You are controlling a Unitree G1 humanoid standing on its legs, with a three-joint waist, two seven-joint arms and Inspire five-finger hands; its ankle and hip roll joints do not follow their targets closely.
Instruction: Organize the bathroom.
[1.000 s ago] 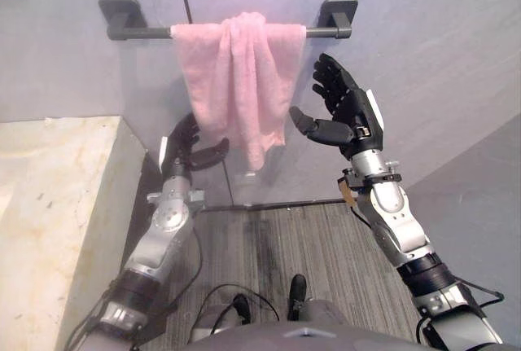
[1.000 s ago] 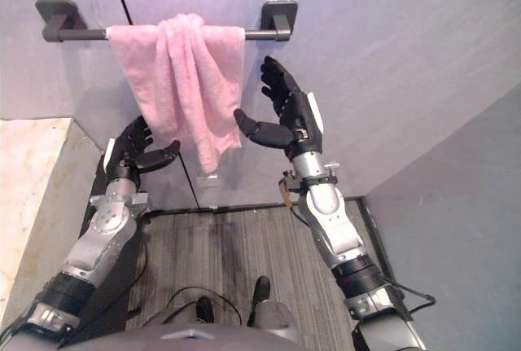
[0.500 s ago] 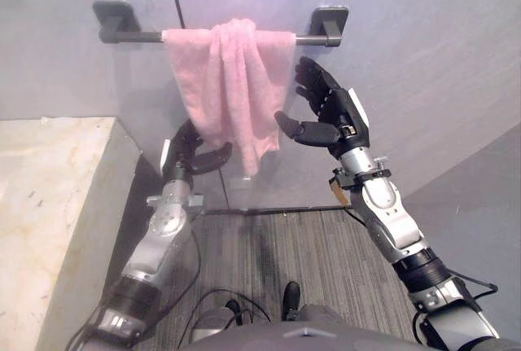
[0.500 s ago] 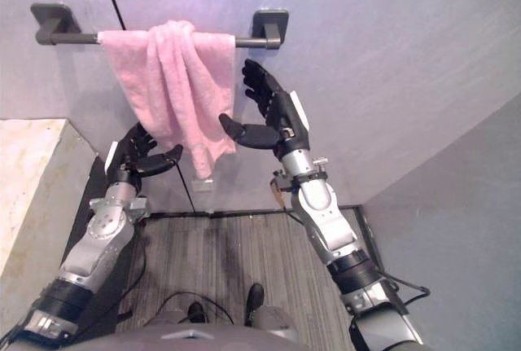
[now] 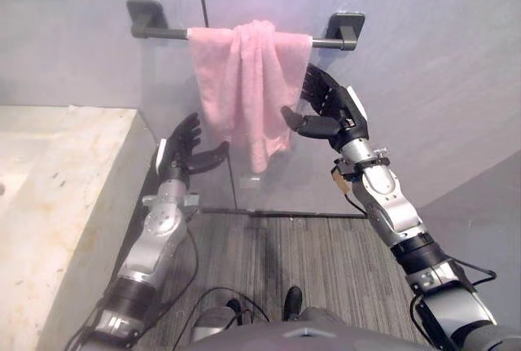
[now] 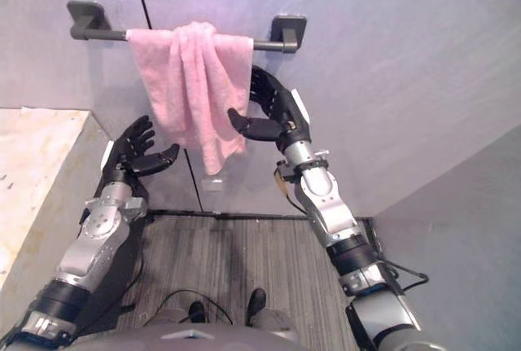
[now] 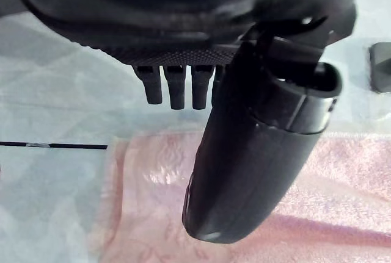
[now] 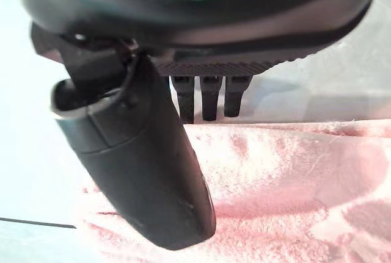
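**Both hands at the hanging towel: approach for straightening**

A bunched pink terry towel point(image 5: 248, 82) hangs over a dark horizontal metal towel bar point(image 5: 167, 32) fixed to the grey wall point(image 5: 423, 58). It sits gathered around the bar's middle, with folds hanging unevenly and one corner drooping lowest. The right hand point(image 5: 330, 111) is raised at the towel's right edge, fingers point(image 5: 317, 86) spread and extended, thumb pointing toward the cloth; the right wrist view places the thumb over the pink pile, though contact cannot be confirmed. The left hand point(image 5: 186, 149) is lower, just beside the towel's lower left edge, fingers straight and fanned, holding nothing.

The step in hand appears to be taking hold of the towel to spread or remove it. To do it well, each hand would best close on a single outer edge rather than on the bunched middle, since thick folds are likely to slip from a partial pinch. Pulling outward along the bar, not downward, should keep the cloth from sliding off. Both ends of the bar are bare and offer room to spread into.

Surroundings: a pale marbled stone bench point(image 5: 49, 196) stands at the robot's left, near the left arm; striped grey carpet floor point(image 5: 309, 253) lies below. A dark vertical seam point(image 5: 213, 82) runs down the wall behind the towel.
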